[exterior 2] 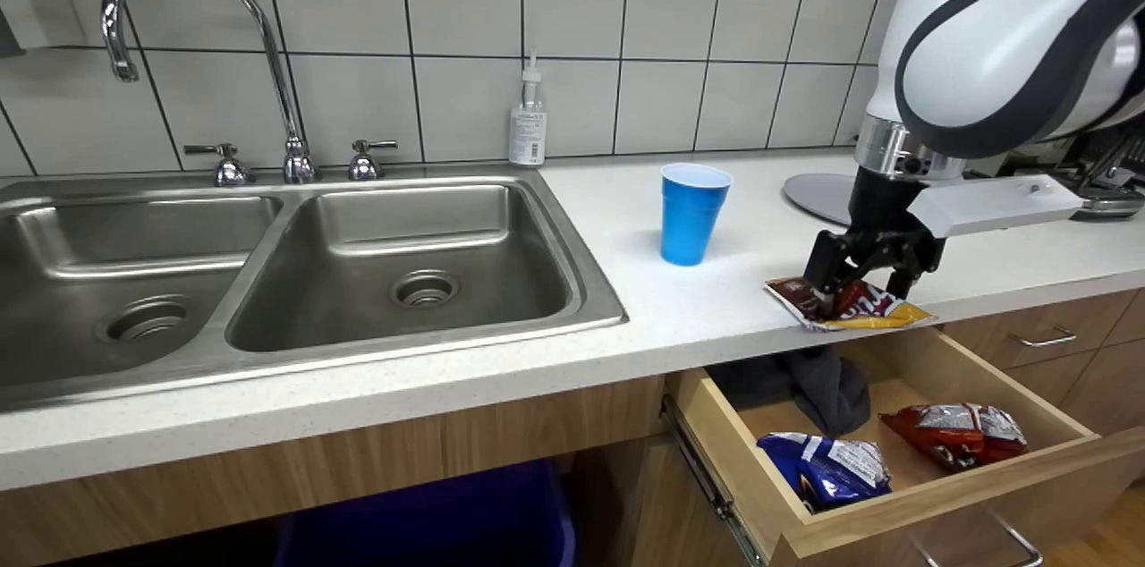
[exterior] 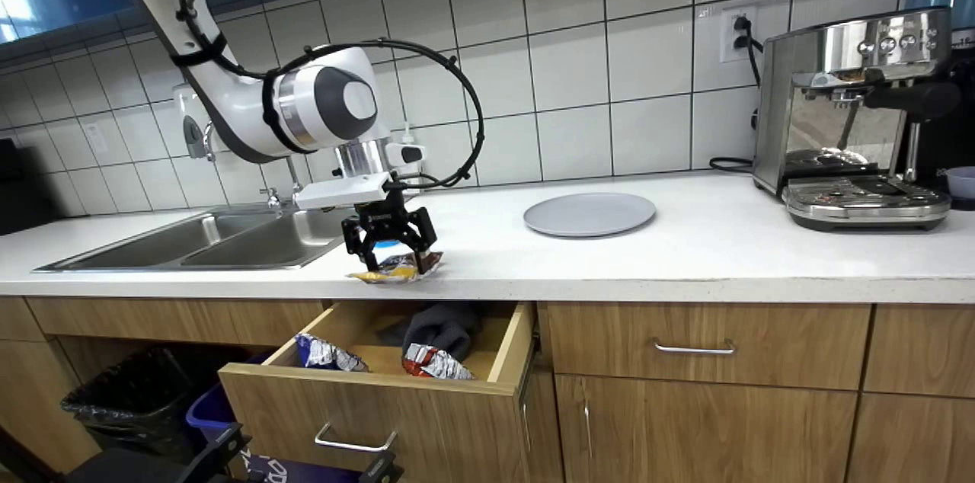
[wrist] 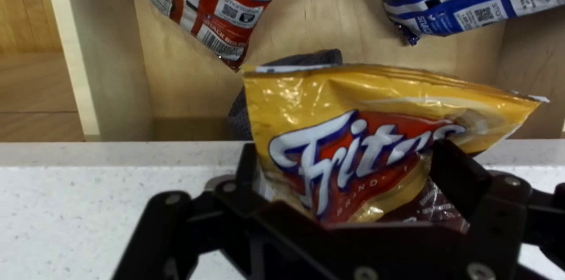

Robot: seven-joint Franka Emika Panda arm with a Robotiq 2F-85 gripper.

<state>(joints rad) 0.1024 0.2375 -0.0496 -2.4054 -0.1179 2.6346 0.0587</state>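
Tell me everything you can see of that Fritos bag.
The Fritos bag looks like glossy, crinkled film: yellow and brown, with white Fritos lettering on red. It appears to rest logo-up on the countertop at its front edge, yellow end toward the drawer. The jaws stand spread over it; whether they're pinching it is unclear.

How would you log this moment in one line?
claw: straddling Fritos bag; grip: unclear; place: counter edge; drawer: open, holding blue bag, red bag

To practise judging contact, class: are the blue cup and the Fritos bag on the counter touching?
Apart. An exterior view shows it plainly: a strip of white counter lies between the blue cup and the Fritos bag.
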